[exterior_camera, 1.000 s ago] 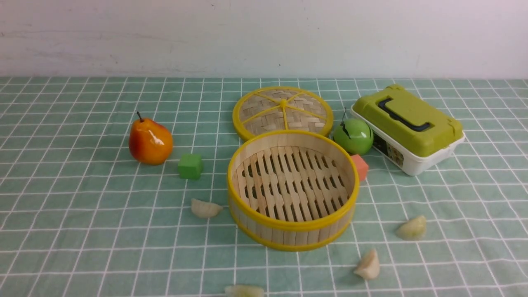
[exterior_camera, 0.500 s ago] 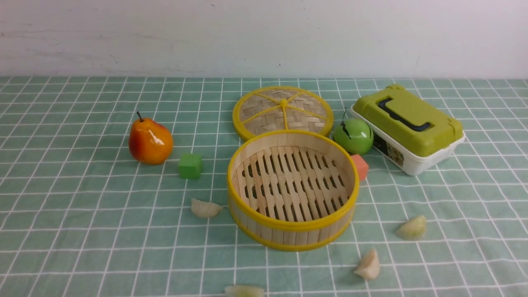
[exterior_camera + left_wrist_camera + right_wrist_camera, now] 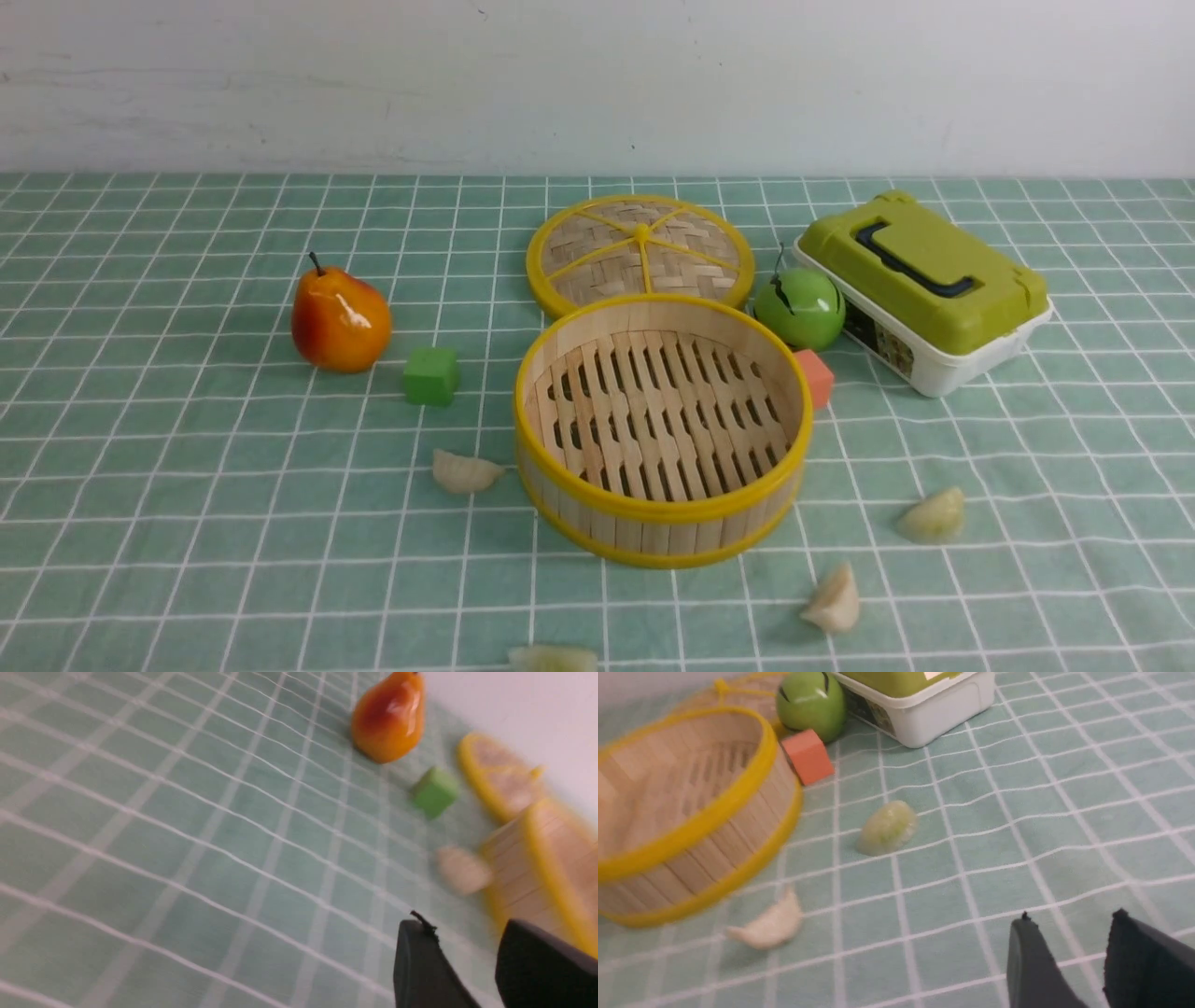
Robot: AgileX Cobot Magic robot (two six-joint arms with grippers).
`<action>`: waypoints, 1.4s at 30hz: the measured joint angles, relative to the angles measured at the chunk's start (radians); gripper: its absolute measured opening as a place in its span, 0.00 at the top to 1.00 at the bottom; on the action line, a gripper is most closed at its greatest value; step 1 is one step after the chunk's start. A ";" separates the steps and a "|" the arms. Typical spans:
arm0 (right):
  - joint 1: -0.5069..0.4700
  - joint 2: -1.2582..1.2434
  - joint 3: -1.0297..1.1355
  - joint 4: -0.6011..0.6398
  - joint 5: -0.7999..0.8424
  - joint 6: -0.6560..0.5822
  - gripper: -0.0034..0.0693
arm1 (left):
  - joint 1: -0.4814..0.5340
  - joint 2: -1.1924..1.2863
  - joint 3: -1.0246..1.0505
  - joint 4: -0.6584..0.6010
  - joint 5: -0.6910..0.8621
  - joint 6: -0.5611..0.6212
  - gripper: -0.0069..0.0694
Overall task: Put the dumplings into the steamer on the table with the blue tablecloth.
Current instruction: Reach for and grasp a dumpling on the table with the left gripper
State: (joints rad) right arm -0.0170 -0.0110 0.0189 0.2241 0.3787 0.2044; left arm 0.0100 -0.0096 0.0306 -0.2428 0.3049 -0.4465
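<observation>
The round bamboo steamer (image 3: 653, 511) stands empty in the middle of the blue tablecloth (image 3: 187, 485). Several dumplings lie around it on the cloth: one to its left (image 3: 464, 472), one to its right (image 3: 932, 516), one in front (image 3: 833, 600), and one at the near edge (image 3: 553, 659). Neither arm shows in the front view. My left gripper (image 3: 467, 924) is open and empty, with a dumpling (image 3: 462, 876) and the steamer wall (image 3: 518, 868) ahead of it. My right gripper (image 3: 1073, 917) is open and empty above bare cloth, apart from two dumplings (image 3: 888, 827) (image 3: 768, 928).
The woven lid (image 3: 640, 250) lies flat behind the steamer. A pear (image 3: 340, 319) and green cube (image 3: 430, 376) sit to the left. A green apple (image 3: 799, 308), an orange cube (image 3: 816, 376) and a green-lidded box (image 3: 920, 289) stand to the right.
</observation>
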 joint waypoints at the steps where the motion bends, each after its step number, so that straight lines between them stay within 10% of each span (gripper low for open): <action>1: 0.000 0.000 0.000 0.016 0.001 0.010 0.62 | 0.000 0.000 0.000 -0.023 -0.003 -0.016 0.60; 6: 0.000 0.000 0.008 0.478 0.021 0.282 0.62 | 0.000 0.000 0.000 -0.524 -0.040 -0.351 0.60; 15: 0.000 0.000 0.008 0.565 -0.011 0.224 0.63 | 0.000 0.000 -0.025 -0.599 -0.024 -0.293 0.60; 29: 0.000 0.533 -0.462 0.436 0.116 -0.518 0.98 | 0.000 0.590 -0.598 -0.253 0.442 0.349 0.93; 37: 0.099 0.937 -0.710 0.384 0.415 -0.658 0.98 | -0.117 1.022 -0.828 -0.038 0.592 0.383 0.92; 42: 0.201 0.990 -0.737 0.363 0.428 -0.702 0.98 | -0.304 1.282 -0.979 0.074 0.592 0.291 0.71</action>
State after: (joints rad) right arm 0.1840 0.9787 -0.7183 0.5873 0.8070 -0.4978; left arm -0.2940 1.2721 -0.9484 -0.1690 0.8968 -0.1556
